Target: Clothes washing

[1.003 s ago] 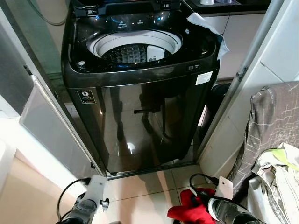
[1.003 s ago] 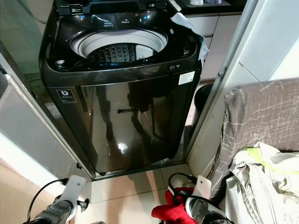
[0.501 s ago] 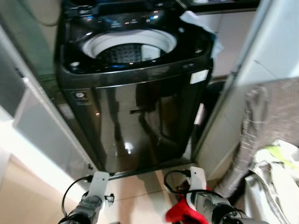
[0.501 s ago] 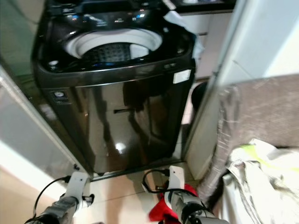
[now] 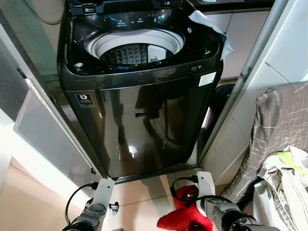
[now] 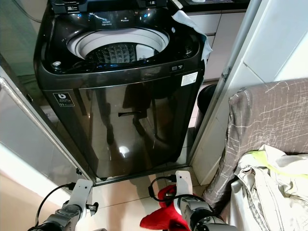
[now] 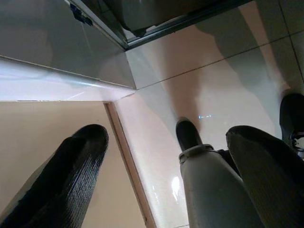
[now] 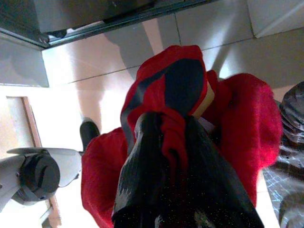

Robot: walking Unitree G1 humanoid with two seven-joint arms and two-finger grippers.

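So the right arm has swung in toward the middle since a second ago, and the red garment [image 5: 185,217] came with it. Right gripper [image 8: 171,142] is clamped tight on that garment, low over the tiled floor [image 5: 144,190], in front of the washing machine [image 5: 144,96], whose lid is up. Left gripper [image 7: 166,156] hangs low with its fingers spread, nothing in them.

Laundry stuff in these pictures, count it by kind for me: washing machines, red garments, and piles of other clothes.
Washing machine, lid open: 1
Red garment, pinched in the right tool: 1
Pile of pale clothes, beside the machine on the right: 1
Total: 3
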